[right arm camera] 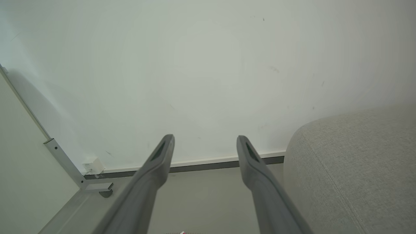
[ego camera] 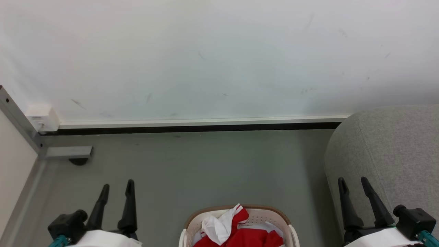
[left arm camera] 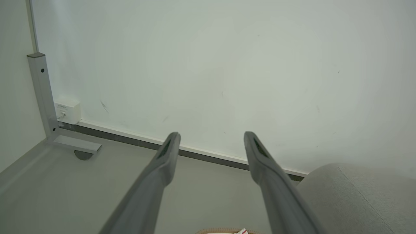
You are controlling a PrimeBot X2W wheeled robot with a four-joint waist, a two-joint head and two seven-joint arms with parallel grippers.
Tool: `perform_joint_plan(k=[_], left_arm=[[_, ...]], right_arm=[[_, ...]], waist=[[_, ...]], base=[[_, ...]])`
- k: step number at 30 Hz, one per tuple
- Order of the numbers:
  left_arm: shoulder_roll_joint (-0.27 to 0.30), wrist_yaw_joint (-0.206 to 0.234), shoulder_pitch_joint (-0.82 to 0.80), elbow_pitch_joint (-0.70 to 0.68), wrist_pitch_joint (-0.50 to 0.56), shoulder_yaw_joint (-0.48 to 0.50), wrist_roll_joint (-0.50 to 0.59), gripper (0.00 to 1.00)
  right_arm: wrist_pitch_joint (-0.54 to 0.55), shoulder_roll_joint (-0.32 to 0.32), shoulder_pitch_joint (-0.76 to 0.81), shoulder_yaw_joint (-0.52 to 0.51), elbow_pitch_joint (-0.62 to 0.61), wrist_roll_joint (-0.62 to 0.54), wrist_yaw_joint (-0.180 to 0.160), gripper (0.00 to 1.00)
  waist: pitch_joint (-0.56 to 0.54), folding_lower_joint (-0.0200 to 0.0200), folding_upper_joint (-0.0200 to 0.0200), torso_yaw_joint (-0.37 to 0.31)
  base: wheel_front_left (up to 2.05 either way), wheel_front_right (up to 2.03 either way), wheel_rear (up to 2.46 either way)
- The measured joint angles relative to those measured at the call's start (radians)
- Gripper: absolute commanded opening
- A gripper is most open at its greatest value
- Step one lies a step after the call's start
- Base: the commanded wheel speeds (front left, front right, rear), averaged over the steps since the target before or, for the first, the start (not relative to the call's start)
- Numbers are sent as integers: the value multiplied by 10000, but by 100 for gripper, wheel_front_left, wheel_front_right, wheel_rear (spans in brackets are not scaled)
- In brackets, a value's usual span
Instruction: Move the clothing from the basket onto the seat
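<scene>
Clothing (ego camera: 240, 235) lies heaped in the basket (ego camera: 257, 208) at the bottom middle of my head view. It is red fabric, with a crumpled white piece poking up above the brown rim. The basket stands on the grey floor (ego camera: 205, 164) between my two arms. The seat (ego camera: 394, 147) is off to its right, its rounded light-grey end taking up the right side. I cannot tell whether basket and seat touch.

My left gripper (ego camera: 118, 183) hovers at the lower left over bare floor, its two dark fingers spread wide and holding nothing. My right gripper (ego camera: 352, 178) shows at the lower right against the seat's rounded end, also spread wide and gripping nothing. Both point toward the white wall (ego camera: 219, 51).

From the left wrist I see the basket's rim and a scrap of red-and-white fabric at the bottom edge, with the seat's corner to the right. From the right wrist, the seat and its stitched seam lie beside the right-hand finger. At far left in the head view, a grey metal post (ego camera: 17, 113) rises beside a small white box (ego camera: 43, 118) at the foot of the wall.
</scene>
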Motion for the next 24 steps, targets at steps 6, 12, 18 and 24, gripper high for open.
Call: perform_joint_plan(k=[6, 12, 18, 24], left_arm=[[2, -50, -1, 0, -165, 2, 535, 100], [-13, -104, -1, 50, -268, 13, 982, 100], [-44, -188, -6, 178, -382, 15, 1340, 100], [-96, -314, -7, 288, -510, 54, 1751, 100]], right_arm=[[-2, 146, -16, -48, 38, -560, 0, 100], [-4, 230, -18, -138, -56, -1037, 0, 100], [-6, 320, -18, -169, 6, -1597, 0, 100], [-6, 445, -19, -203, 52, -2008, 0, 100]], waist=[[-16, 0, 0, 0], [-22, 0, 0, -14], [-32, 0, 0, -33], [-60, 0, 0, -61]], base=[[0, 0, 0], [0, 0, 0], [0, 0, 0], [0, 0, 0]])
